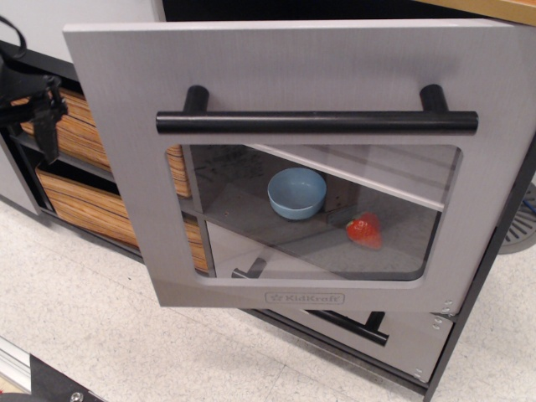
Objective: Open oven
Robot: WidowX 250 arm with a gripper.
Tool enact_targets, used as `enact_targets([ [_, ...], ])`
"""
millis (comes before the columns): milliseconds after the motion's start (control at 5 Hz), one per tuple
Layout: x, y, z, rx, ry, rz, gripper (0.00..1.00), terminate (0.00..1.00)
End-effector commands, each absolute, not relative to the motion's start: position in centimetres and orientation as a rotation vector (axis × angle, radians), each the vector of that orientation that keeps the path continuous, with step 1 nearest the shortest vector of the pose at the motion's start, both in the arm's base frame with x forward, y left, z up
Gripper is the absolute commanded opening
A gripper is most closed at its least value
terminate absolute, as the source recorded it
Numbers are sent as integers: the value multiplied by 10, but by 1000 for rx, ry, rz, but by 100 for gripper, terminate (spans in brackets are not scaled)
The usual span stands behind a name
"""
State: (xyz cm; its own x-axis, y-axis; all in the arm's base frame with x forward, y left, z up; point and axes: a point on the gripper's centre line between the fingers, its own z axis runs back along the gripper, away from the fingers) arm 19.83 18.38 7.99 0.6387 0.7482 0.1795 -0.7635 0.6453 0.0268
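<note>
The oven's brushed silver-grey door [285, 67] hangs swung out towards me, hinged at its right edge. Its long black bar handle [318, 122] runs above the clear window [251, 180], and the KidKraft logo [305, 297] sits below the window. My black gripper [33, 126] is at the far left edge, left of the door and clear of the handle. Only one finger [48, 126] shows plainly, and it holds nothing.
A blue bowl [296, 193] and a red strawberry [363, 229] show through the window. A grey drawer [402, 335] with a black bar handle sits below the door. Orange wood-grain drawers [79, 201] are behind my gripper. The floor [100, 318] is speckled.
</note>
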Motion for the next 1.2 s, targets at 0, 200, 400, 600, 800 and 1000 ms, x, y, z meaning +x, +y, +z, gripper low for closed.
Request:
enact_targets([
  [0, 212, 202, 100, 142, -218, 901, 100, 0],
  [200, 229, 203, 103, 123, -228, 979, 100, 0],
  [400, 245, 213, 115, 106, -243, 1099, 100, 0],
  [600, 242, 201, 119, 85, -231, 1015, 100, 0],
  [800, 223, 180, 110, 108, -199, 819, 100, 0],
  [1000, 203, 167, 108, 142, -165, 638, 100, 0],
])
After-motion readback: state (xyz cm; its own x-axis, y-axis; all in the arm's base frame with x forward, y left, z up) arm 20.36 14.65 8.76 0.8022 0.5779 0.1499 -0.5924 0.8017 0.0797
